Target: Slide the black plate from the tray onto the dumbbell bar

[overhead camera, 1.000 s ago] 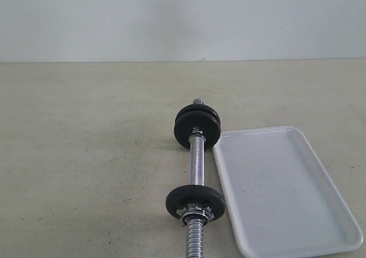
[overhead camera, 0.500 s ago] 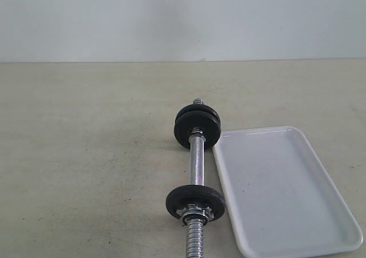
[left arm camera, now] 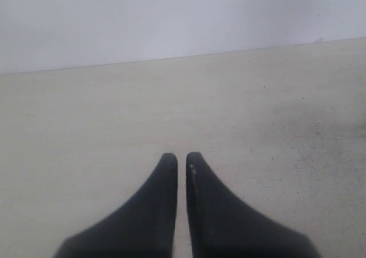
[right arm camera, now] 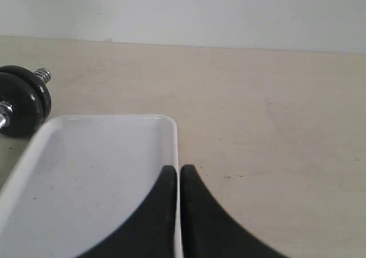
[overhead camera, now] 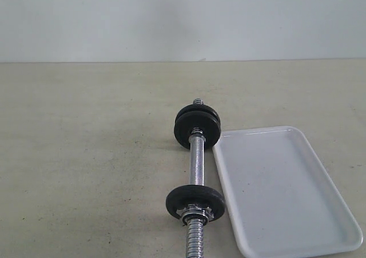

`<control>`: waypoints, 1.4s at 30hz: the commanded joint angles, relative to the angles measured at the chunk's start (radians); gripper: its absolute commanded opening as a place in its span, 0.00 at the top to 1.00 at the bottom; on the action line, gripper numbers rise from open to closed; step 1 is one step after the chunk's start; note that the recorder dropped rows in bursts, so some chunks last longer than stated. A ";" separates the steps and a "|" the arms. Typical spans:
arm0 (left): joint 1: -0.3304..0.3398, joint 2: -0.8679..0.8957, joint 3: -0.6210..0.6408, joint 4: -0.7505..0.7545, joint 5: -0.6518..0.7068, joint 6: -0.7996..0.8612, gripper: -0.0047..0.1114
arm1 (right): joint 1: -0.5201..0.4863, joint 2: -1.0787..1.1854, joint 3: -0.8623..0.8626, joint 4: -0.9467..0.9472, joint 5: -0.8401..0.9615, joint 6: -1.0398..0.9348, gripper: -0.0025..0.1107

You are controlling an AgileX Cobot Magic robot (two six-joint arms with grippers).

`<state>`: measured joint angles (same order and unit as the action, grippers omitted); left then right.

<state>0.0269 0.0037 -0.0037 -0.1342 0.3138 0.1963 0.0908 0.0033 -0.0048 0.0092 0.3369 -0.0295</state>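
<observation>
The dumbbell bar (overhead camera: pixel 197 161) lies on the table, pointing away from the exterior camera. Two black plates (overhead camera: pixel 197 127) sit pressed together on its far end, and its threaded tip (right arm camera: pixel 42 74) pokes out beyond them (right arm camera: pixel 23 100). Near the front, another black disc (overhead camera: pixel 195 199) is backed by a chrome star nut (overhead camera: pixel 194 214). The white tray (overhead camera: pixel 286 189) to the right of the bar holds nothing. My right gripper (right arm camera: pixel 178 169) is shut and empty above the tray's rim (right arm camera: pixel 174 138). My left gripper (left arm camera: pixel 181 157) is shut and empty over bare table. Neither gripper shows in the exterior view.
The beige tabletop (overhead camera: pixel 86 155) stretches to a pale wall (overhead camera: pixel 183 18) behind. The bar's near threaded end (overhead camera: pixel 194 241) reaches to the front edge of the exterior view, close to the tray's left rim (overhead camera: pixel 220 172).
</observation>
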 commanded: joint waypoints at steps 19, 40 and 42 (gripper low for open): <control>0.003 -0.004 0.004 0.170 0.005 -0.266 0.92 | -0.005 -0.003 0.005 0.000 -0.004 0.000 0.98; 0.003 -0.004 0.004 0.168 0.001 -0.222 0.92 | -0.005 -0.003 0.005 0.000 -0.004 0.000 0.98; 0.003 -0.004 0.004 0.168 0.001 -0.222 0.92 | -0.005 -0.003 0.005 0.000 -0.004 0.000 0.98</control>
<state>0.0269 0.0037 -0.0037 0.0293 0.3138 -0.0289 0.0908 0.0033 0.0001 0.0092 0.3369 -0.0295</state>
